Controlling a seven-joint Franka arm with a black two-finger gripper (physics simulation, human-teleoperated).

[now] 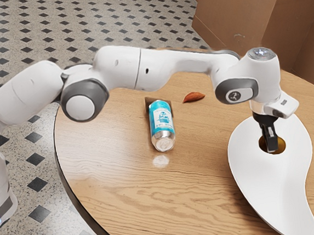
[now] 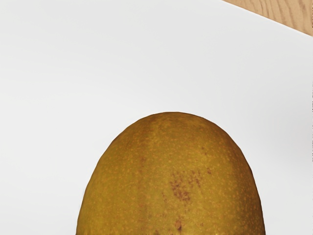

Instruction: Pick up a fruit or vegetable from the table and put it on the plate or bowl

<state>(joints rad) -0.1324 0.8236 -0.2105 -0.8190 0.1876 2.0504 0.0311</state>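
Observation:
A brownish-yellow fruit (image 1: 279, 145) with rust-coloured speckles sits low over the wide end of a white, teardrop-shaped plate (image 1: 273, 190). My gripper (image 1: 269, 140) points straight down on it, its black fingers (image 1: 267, 134) closed against the fruit's sides. The wrist view shows the fruit (image 2: 171, 181) large and close under my hand, with the white plate (image 2: 98, 63) behind it. I cannot tell whether the fruit touches the plate or hangs just above it.
A blue and silver metal can lies on its side in the middle of the round wooden table (image 1: 153, 200). A small orange-brown vegetable (image 1: 193, 96) lies behind it. Brown cardboard boxes (image 1: 246, 10) stand past the table's far edge.

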